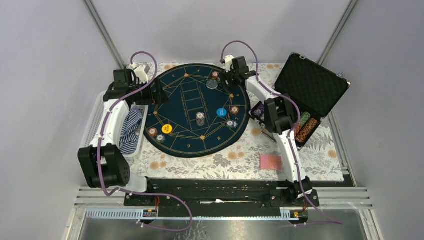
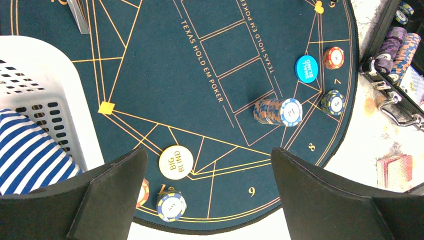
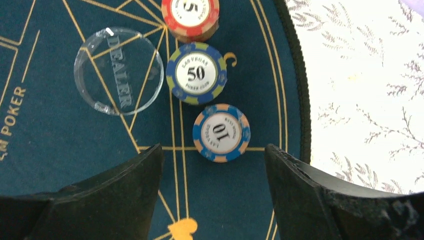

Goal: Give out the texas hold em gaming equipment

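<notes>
Here, open case holds chip stacks; basket, apparently striped cloth.

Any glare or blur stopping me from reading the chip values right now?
Right wrist: sharp, the 10 chip and 50 chip legible; small glint on the rim of the clear dealer button. Left wrist: crisp, big blind button reads fine. Top external: evenly lit, but the chips are too small to read.
</notes>
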